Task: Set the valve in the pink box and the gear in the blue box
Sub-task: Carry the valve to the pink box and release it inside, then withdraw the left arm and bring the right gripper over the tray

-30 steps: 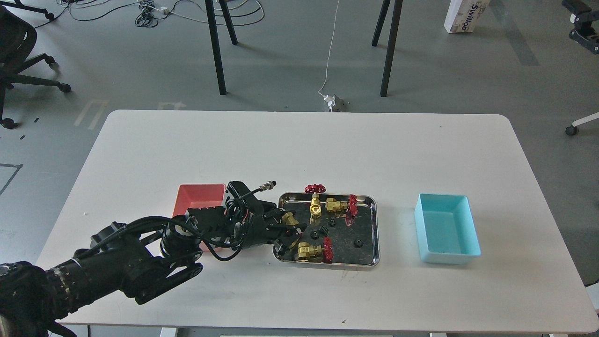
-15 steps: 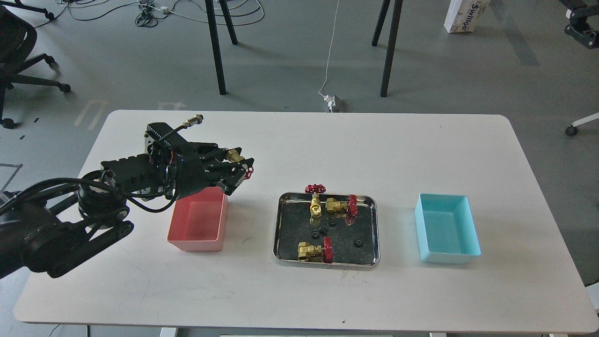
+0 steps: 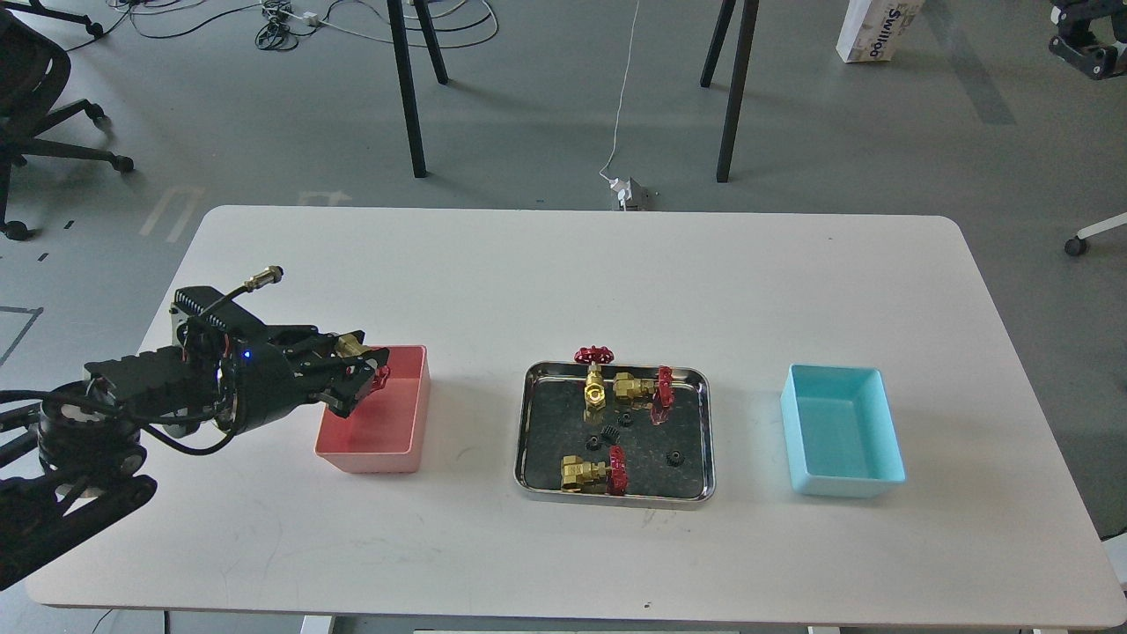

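Note:
My left gripper (image 3: 363, 374) is shut on a brass valve (image 3: 357, 347) with a red handwheel and holds it just over the far left part of the pink box (image 3: 396, 440). Three more valves lie in the steel tray (image 3: 702, 440): one upright at its far edge (image 3: 594, 377), one beside it (image 3: 643, 387), one at the near left (image 3: 592, 472). Several tiny black gears (image 3: 604, 437) lie among them. The blue box (image 3: 841, 430) stands empty to the right of the tray. My right gripper is partly in view at the top right corner.
All stands on a white table (image 3: 563, 273). Beyond its far edge are black stand legs (image 3: 409, 97), cables and a small adapter (image 3: 629, 194) on the floor. An office chair (image 3: 35, 97) is at the far left.
My left gripper took a valve from the tray's left side, lifted it up and left, and has now brought it over the pink box.

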Action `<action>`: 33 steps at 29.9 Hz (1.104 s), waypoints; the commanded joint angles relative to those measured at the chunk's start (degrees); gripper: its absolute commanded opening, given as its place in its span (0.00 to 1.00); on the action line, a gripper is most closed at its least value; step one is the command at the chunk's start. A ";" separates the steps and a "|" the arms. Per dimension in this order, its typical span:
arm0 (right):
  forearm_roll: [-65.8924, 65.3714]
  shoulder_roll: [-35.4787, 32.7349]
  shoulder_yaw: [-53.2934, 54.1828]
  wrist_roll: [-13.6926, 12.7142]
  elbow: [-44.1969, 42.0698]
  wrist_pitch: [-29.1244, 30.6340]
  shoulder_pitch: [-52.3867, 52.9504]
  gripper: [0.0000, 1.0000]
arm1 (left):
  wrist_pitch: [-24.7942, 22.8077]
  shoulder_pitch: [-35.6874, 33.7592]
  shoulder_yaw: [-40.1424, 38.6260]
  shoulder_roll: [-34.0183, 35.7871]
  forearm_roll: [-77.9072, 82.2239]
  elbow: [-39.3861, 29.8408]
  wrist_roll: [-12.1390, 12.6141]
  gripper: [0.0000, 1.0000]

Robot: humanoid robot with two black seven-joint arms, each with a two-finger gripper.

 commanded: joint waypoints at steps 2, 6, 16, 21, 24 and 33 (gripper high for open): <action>-0.27 1.16 -0.07 -0.21 -0.07 0.00 0.71 0.99 | -0.35 0.34 0.10 -0.78 0.09 1.74 0.04 0.22; -2.03 1.86 -0.51 -0.21 -0.07 0.00 0.89 0.99 | -0.44 0.51 0.10 -2.80 0.00 2.53 0.04 0.43; -2.21 2.04 -4.37 -0.21 -0.34 0.00 3.70 0.99 | -2.28 0.87 -0.86 -4.82 -2.88 2.97 1.01 0.87; -4.13 2.04 -7.18 -0.21 0.89 2.19 5.10 1.00 | -4.56 -2.46 -7.69 -4.65 -17.44 3.67 3.20 0.98; -11.41 2.91 -10.87 -0.30 4.48 4.57 6.86 1.00 | -7.11 -9.66 -14.82 -4.91 -30.53 9.71 3.47 0.98; -32.07 11.43 -33.00 0.58 11.26 20.19 16.26 0.99 | -9.31 -33.82 -19.15 -5.35 -59.49 31.07 3.12 0.98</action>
